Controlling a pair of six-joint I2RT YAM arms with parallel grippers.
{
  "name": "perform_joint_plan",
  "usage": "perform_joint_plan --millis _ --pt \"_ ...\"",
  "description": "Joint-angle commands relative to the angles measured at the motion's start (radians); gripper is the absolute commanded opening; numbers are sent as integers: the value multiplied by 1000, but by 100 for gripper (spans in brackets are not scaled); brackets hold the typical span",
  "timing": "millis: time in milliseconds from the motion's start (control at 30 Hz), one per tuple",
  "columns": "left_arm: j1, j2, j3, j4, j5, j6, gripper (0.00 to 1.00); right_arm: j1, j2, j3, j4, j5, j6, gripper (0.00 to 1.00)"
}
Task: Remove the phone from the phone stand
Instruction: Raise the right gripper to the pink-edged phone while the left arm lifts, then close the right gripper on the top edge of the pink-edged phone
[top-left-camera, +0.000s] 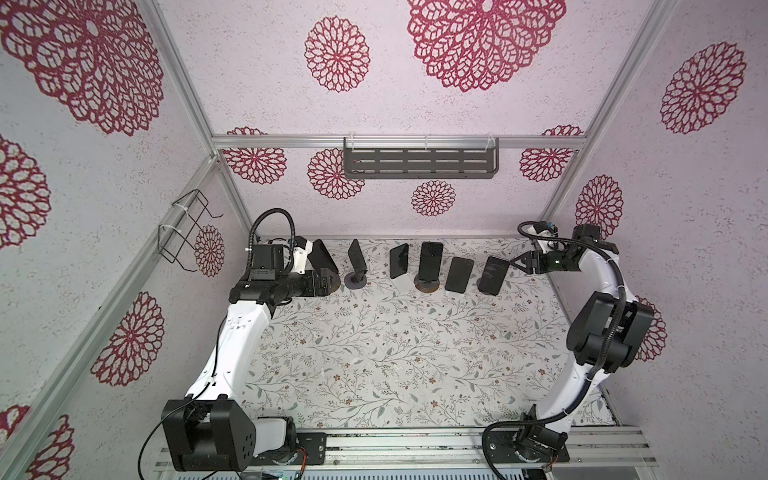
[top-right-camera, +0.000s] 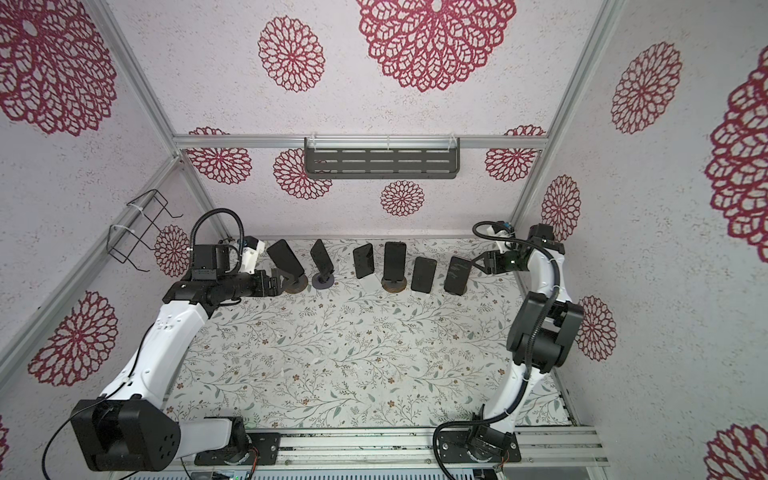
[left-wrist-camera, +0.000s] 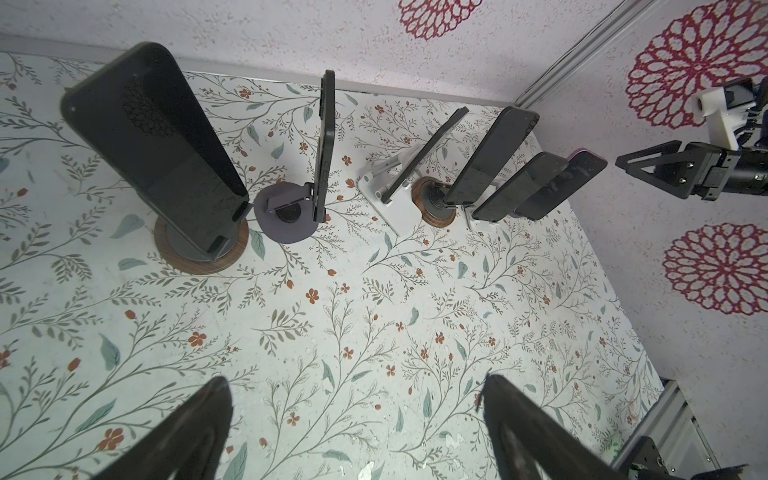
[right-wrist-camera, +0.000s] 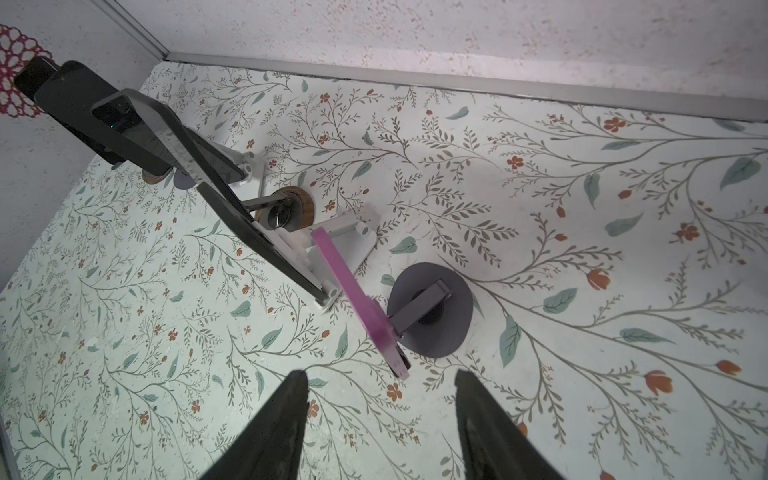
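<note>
The pink phone (right-wrist-camera: 353, 291) leans on the grey round stand (right-wrist-camera: 453, 332). The right gripper (right-wrist-camera: 380, 372), just beside that stand, is half open and empty. The left gripper (left-wrist-camera: 355, 379), far from it, is wide open. A crooked grab could tip the stand over.

Right fingers (right-wrist-camera: 274, 436) (blurred) half out of view

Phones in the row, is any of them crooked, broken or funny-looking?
One stands out: in both top views the second phone from the left, on the grey round stand, is twisted sideways; the left wrist view shows only its thin edge. The first and third are turned too; the other three phones face forward. None has fallen.
</note>
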Motion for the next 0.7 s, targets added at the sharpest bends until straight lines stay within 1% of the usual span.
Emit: perform_joint_plan --millis 0,100,200,267,333,400,500,600,667 --pt "7 -13 -3 -1 -10 32 97 32 28 52 -56 -47 -60 58" --pt "11 -10 -3 -1 -15 32 97 55 61 64 -49 -6 -62 59" --pt "14 -10 -3 -2 -17 32 97 58 89 60 -16 -32 -51 59" --pt "18 -9 -6 -2 -14 34 97 63 104 59 -6 -42 -54 51" --pt "31 -3 0 -3 1 31 97 66 109 51 -3 -54 -64 49" --pt "50 1 3 -4 23 21 97 65 105 37 16 -54 -65 43" --pt "65 -4 -1 8 32 15 97 64 103 23 26 -47 -70 40" --pt "66 -7 -5 11 22 17 97 61 104 22 32 -39 -73 35" --pt "66 -3 -3 10 3 8 97 60 104 22 38 -38 -72 26"
